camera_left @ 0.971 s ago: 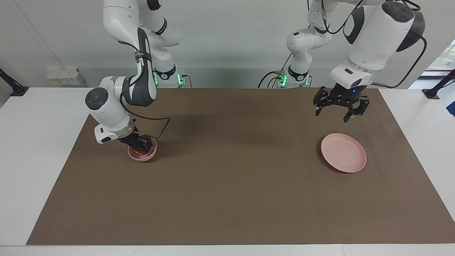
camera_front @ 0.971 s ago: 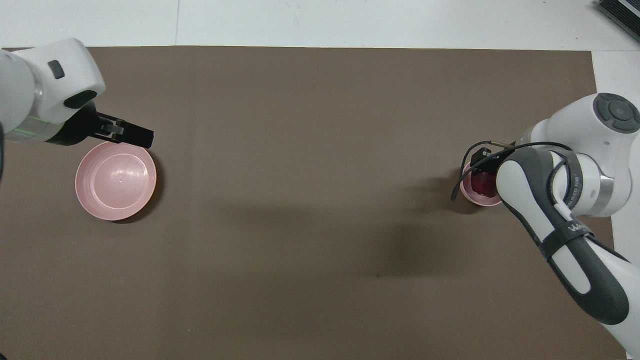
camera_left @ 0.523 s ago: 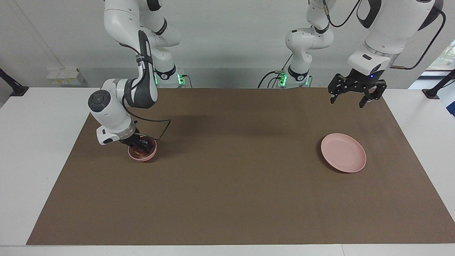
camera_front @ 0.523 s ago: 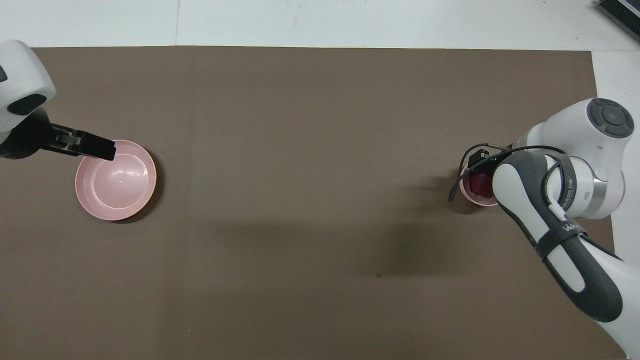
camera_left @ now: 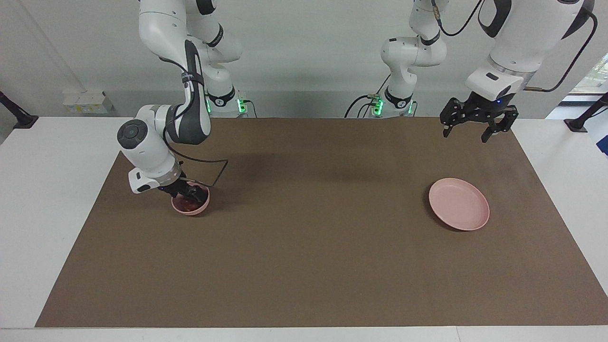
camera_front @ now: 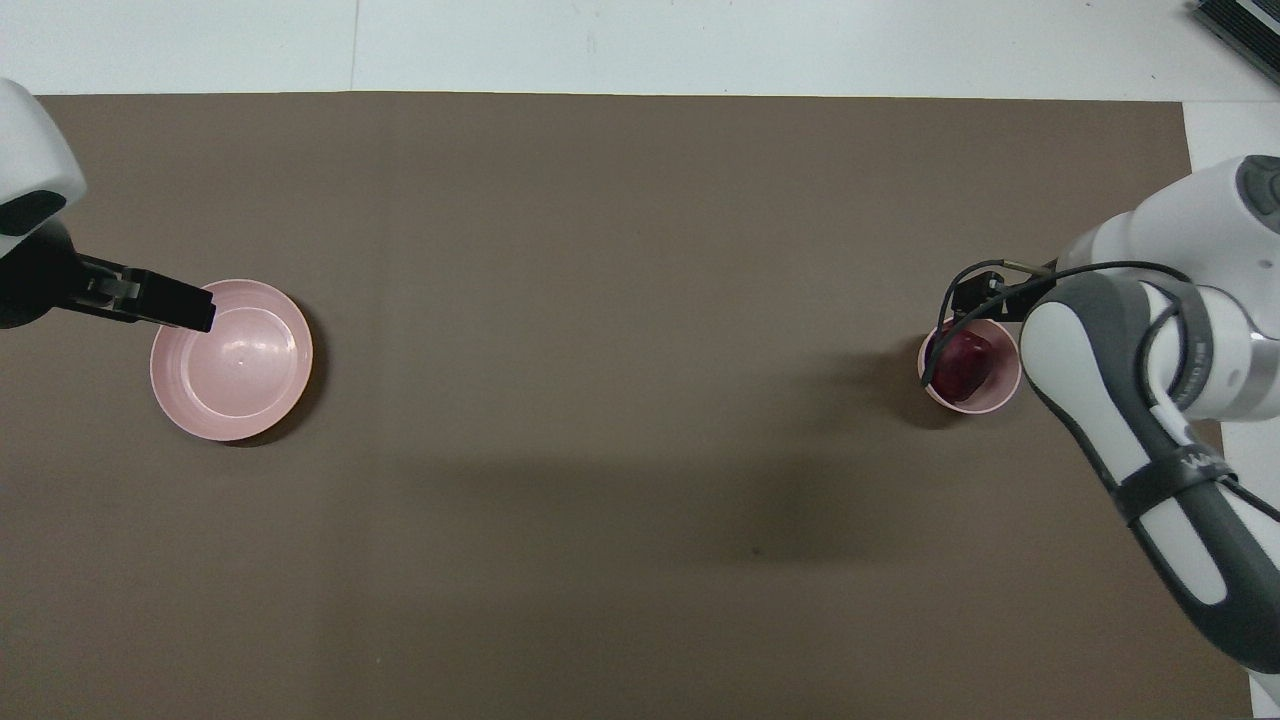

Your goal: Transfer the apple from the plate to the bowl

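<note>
The dark red apple (camera_front: 962,365) lies in the small deep pink bowl (camera_front: 990,400) at the right arm's end of the table. In the facing view only a bit of the apple (camera_left: 189,204) shows inside the bowl (camera_left: 194,209). My right gripper (camera_left: 188,192) hangs just above the bowl's rim, open, with nothing in it; it also shows in the overhead view (camera_front: 985,297). The wide flat pink plate (camera_left: 459,204) is bare at the left arm's end. My left gripper (camera_left: 468,132) is open and empty, raised high over the mat near the plate (camera_front: 232,360).
A brown mat (camera_left: 313,247) covers most of the white table (camera_left: 47,190). Nothing else stands on it. A black cable (camera_left: 216,168) loops from the right wrist beside the bowl.
My right gripper has drawn up and back off the apple, which now lies free in the bowl. My left gripper rose from just above the plate and is still moving.
</note>
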Controlling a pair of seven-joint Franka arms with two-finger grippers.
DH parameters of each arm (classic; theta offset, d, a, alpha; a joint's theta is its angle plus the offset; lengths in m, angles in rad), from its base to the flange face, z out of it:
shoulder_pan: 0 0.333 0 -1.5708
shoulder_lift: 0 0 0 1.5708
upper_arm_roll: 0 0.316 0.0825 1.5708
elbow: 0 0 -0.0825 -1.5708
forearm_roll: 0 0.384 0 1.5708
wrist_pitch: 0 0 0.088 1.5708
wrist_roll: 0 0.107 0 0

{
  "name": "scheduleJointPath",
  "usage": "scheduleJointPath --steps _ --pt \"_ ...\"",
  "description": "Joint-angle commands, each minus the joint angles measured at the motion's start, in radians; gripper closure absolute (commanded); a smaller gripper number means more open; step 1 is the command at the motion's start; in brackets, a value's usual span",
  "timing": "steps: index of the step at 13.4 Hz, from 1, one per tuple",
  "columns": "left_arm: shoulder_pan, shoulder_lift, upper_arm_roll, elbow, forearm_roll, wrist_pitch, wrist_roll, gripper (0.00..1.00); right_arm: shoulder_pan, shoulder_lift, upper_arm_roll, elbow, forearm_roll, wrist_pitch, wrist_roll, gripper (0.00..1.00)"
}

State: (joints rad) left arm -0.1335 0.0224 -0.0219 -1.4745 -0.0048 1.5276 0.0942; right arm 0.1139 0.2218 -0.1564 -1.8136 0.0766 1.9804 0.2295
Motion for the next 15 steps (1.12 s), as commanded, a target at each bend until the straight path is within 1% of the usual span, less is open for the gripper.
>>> scheduleJointPath --steps 1,3,5,6,8,10,11,13,15 --pt "-0.011 -0.027 0.010 0.003 0.008 -0.049 -0.013 0.00 0.001 -0.061 0.003 0.094 -0.078 -0.132 -0.032 0.00" --pt "-0.009 -0.051 0.011 0.000 0.008 -0.121 -0.017 0.00 0.004 -0.131 0.011 0.097 -0.110 -0.176 -0.053 0.00" --pt "-0.009 -0.061 0.011 -0.009 0.008 -0.152 -0.015 0.00 0.003 -0.223 0.012 0.105 -0.095 -0.276 -0.116 0.00" --pt "-0.009 -0.061 0.011 -0.009 0.008 -0.146 -0.014 0.00 0.003 -0.260 0.012 0.125 -0.092 -0.335 -0.133 0.00" --pt "-0.005 -0.061 0.013 -0.009 0.009 -0.141 -0.010 0.00 0.000 -0.271 0.009 0.227 -0.075 -0.484 -0.186 0.00" --pt "0.014 -0.059 0.013 -0.009 0.009 -0.136 -0.010 0.00 -0.002 -0.269 0.005 0.319 -0.067 -0.582 -0.199 0.00" --pt "0.017 -0.059 0.013 -0.009 0.009 -0.133 -0.013 0.00 -0.002 -0.269 0.012 0.345 -0.073 -0.629 -0.200 0.00" --pt "0.020 -0.059 0.013 -0.009 0.009 -0.136 -0.010 0.00 0.001 -0.269 0.017 0.376 -0.078 -0.684 -0.200 0.00" --pt "0.020 -0.061 0.013 -0.009 0.009 -0.150 -0.014 0.00 0.003 -0.271 0.018 0.381 -0.081 -0.690 -0.222 0.00"
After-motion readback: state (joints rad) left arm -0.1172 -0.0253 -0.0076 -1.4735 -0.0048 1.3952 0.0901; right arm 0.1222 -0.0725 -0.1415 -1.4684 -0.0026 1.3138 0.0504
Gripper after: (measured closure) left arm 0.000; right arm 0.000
